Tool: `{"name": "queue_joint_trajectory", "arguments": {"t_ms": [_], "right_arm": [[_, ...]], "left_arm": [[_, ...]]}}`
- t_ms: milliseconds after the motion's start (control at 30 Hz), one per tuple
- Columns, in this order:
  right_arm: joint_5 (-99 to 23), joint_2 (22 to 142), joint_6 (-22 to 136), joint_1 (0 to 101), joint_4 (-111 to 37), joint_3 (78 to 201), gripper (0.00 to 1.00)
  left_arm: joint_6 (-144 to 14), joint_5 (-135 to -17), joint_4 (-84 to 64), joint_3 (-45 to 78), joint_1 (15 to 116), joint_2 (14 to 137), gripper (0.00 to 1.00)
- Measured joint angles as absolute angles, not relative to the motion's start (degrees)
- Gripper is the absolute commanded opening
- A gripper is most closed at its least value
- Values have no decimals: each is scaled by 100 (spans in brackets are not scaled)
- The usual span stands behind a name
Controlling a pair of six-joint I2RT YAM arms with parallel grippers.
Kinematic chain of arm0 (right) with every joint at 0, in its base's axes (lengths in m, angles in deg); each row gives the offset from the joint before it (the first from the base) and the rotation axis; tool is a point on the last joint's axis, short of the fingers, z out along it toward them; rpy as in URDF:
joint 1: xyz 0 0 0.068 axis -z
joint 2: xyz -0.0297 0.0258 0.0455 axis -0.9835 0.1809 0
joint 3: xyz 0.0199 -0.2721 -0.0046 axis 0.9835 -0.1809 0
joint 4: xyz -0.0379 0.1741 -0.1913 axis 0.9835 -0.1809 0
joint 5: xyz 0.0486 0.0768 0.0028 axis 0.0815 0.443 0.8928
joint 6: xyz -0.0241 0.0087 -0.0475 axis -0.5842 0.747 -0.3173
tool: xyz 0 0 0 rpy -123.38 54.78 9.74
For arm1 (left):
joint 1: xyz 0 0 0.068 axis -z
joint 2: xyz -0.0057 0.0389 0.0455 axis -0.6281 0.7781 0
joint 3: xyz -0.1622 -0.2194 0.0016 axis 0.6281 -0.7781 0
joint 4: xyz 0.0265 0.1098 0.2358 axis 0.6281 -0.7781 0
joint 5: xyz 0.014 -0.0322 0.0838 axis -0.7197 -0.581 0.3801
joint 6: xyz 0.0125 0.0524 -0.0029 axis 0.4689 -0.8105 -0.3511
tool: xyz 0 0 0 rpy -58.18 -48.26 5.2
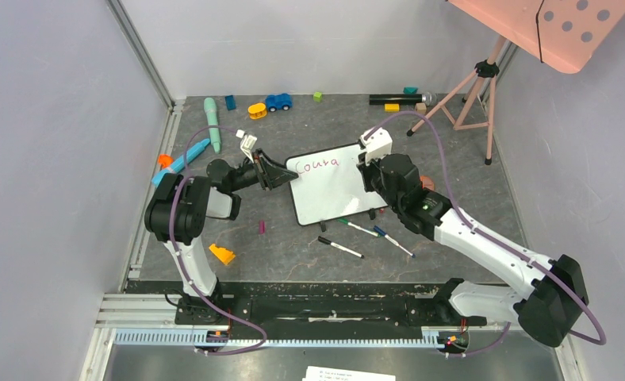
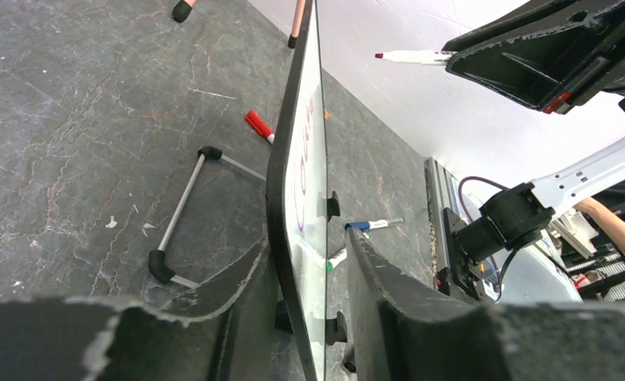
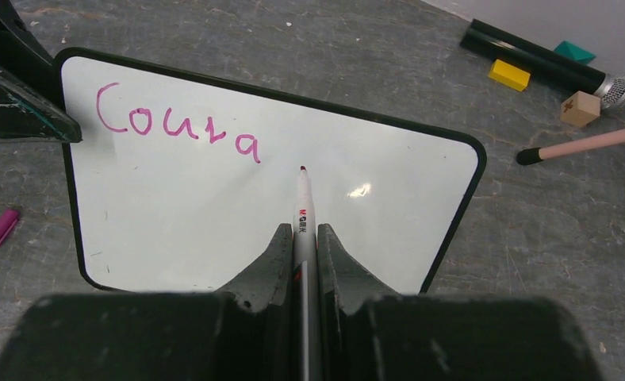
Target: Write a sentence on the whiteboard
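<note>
The whiteboard (image 1: pixel 329 190) lies mid-table, propped on its small black feet. On its top line the sentence (image 1: pixel 319 165) reads "Coura" in pink-purple, also clear in the right wrist view (image 3: pixel 174 127). My left gripper (image 1: pixel 281 176) is partly open around the whiteboard's left edge, one finger on each side (image 2: pixel 309 309). My right gripper (image 1: pixel 370 171) is shut on a white marker (image 3: pixel 304 214). The marker's dark red tip (image 3: pixel 302 169) points just right of the last letter. In the left wrist view the marker (image 2: pixel 412 56) is held clear of the board face (image 2: pixel 313 159).
Three loose markers lie in front of the board: green-capped (image 1: pixel 357 227), blue-capped (image 1: pixel 393 240) and black (image 1: pixel 340 247). A pink cap (image 1: pixel 262 227) and orange block (image 1: pixel 222 254) lie front left. Toys line the back edge (image 1: pixel 277 101). A pink tripod (image 1: pixel 472 87) stands back right.
</note>
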State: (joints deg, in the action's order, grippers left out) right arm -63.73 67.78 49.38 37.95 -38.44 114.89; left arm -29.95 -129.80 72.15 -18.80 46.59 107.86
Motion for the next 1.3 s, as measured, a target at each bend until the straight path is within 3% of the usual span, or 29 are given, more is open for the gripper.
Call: {"name": "queue_joint_trajectory", "arguments": {"t_ms": [633, 1033, 1300], "right_arm": [[-6408, 6652, 4778, 3996, -3350, 11423, 0], [-6412, 6405, 4782, 4051, -3289, 11224, 0], [-6412, 6354, 4804, 4077, -3289, 11108, 0]], "left_arm": [[-2995, -13129, 7220, -1795, 4659, 10887, 52], [-2997, -13126, 7222, -1873, 4659, 10887, 46], [-3000, -13262, 7226, -1876, 4716, 10955, 52]]}}
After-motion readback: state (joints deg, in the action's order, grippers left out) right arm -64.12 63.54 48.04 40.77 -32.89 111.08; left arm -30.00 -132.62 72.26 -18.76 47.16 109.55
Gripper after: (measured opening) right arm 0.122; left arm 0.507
